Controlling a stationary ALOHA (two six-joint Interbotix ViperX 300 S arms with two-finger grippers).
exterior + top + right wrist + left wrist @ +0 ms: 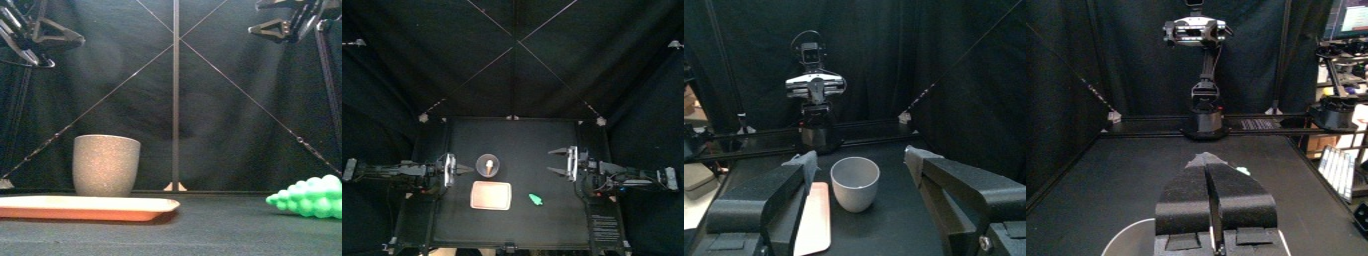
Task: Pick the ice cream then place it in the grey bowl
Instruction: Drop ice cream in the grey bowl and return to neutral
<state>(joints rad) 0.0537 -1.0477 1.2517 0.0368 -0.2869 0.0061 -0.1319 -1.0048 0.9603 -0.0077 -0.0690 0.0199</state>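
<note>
**A:** How are we holding the fingers?

**B:** We are holding the right fingers (pixel 965 190) spread wide with nothing between them. The left fingers (pixel 1186 200) are pressing together, also on nothing.

**A:** And the grippers?

**B:** We are hanging the right gripper (pixel 859 158) high over the right side of the table (pixel 556 225), facing the middle. The left gripper (pixel 1211 165) is hovering just as high on the left, just left of the cup (pixel 486 163). Both arms are reaching in level from their own sides, and neither is dipping toward the table.

**A:** Which step are we judging this to be?

**B:** The first one, since we are not touching the ice cream (pixel 536 199) yet. It is lying on the table toward the near edge, right of the middle. It is just right of the tray (pixel 490 197) and apart from it. The cup is standing farther back, beyond the tray.

**A:** Which arm are we sending?

**B:** We are leaning toward the right one. Its fingers are already spread, and the ice cream is lying on its side, nearer the front than the gripper. The move is calling for a swing toward the near edge, a downward tilt and a descent until the fingers are straddling the green toy. The toy is looking low and bumpy, so we are expecting to need a low, centred pinch before carrying it left and back to the cup.
</note>
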